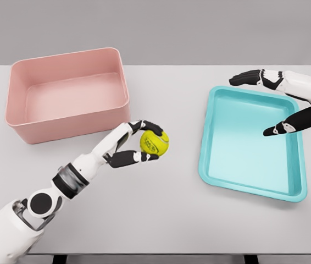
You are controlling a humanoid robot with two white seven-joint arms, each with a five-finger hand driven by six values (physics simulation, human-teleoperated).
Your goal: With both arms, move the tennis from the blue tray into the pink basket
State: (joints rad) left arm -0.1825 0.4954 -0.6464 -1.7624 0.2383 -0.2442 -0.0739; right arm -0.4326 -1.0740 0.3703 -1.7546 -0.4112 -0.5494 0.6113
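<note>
Left robot hand (143,142), black-fingered on a white arm, pinches the fuzzy yellow-green tennis ball (154,142) just in front of the pink rectangular plastic basket (67,59), above the grey tabletop (161,220). Carrying appears underway; next the ball must rise over the basket's near wall and be released inside. Well right of the basket, the right robot hand (276,104) hovers spread over the empty shallow blue tray (249,184).

My ball (154,142) is yellow with a white line. The basket (67,93) is pink. The tray (253,143) is blue-green.
</note>
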